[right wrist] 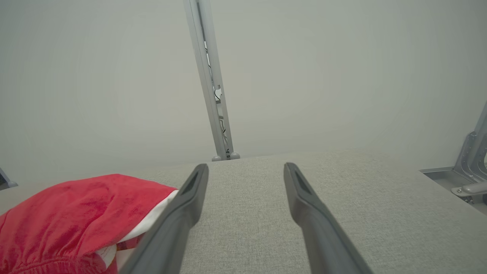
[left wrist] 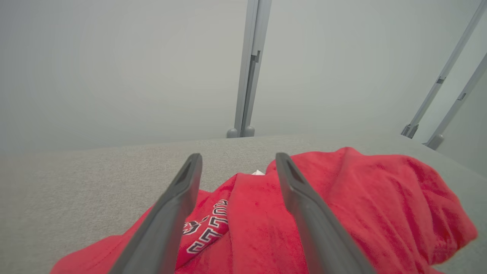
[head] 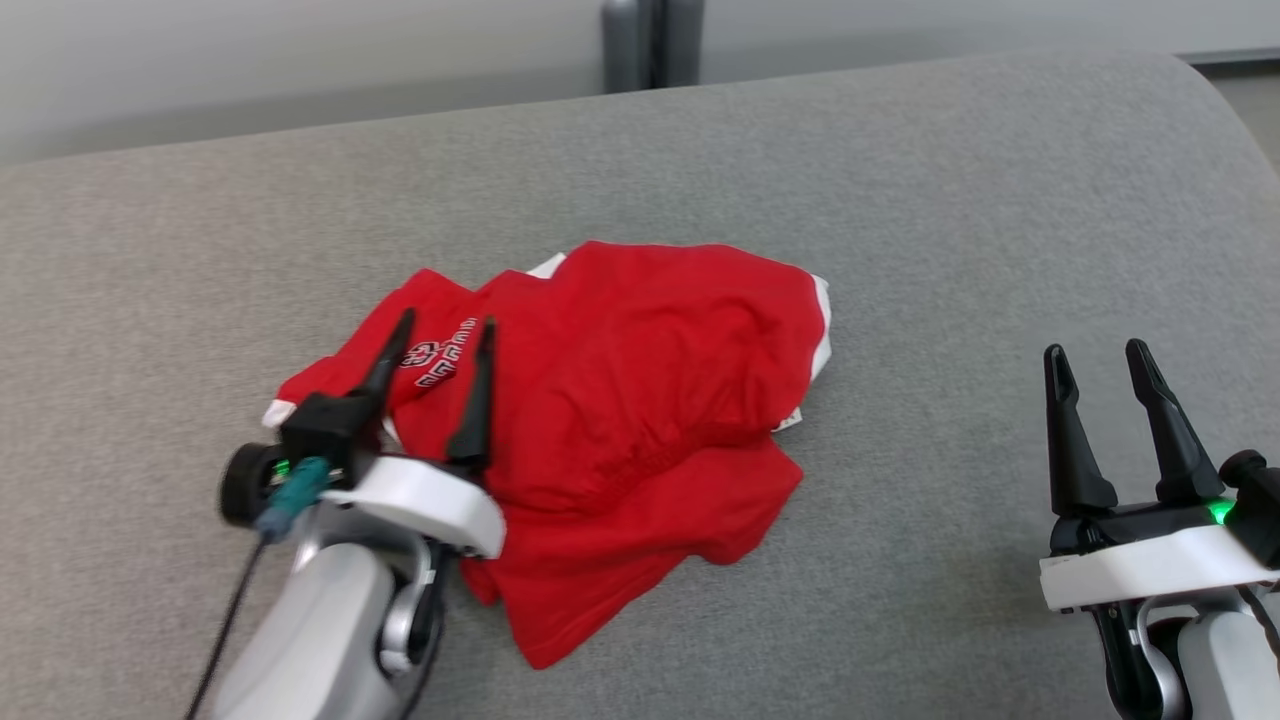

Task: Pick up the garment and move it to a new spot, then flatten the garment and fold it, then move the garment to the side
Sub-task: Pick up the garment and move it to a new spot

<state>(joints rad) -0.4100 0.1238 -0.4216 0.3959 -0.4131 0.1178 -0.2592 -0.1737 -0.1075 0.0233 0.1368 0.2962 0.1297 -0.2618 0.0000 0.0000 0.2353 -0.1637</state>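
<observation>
Left fingers (head: 478, 390) apart, red garment (head: 640, 380) beneath and between them

**Dark fingers, white collars**

The left gripper (head: 448, 320) and right gripper (head: 1095, 348) are each built of two tapered dark fingers (head: 1069, 440), a white collar (head: 420, 500) and a pale grey forearm (head: 300, 640). A teal connector (head: 298, 488) and black cable (head: 225, 630) are fitted to the left.

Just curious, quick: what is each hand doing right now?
Left hand: open, over the red garment, holding nothing.
Right hand: open, empty, above the grey surface.
</observation>
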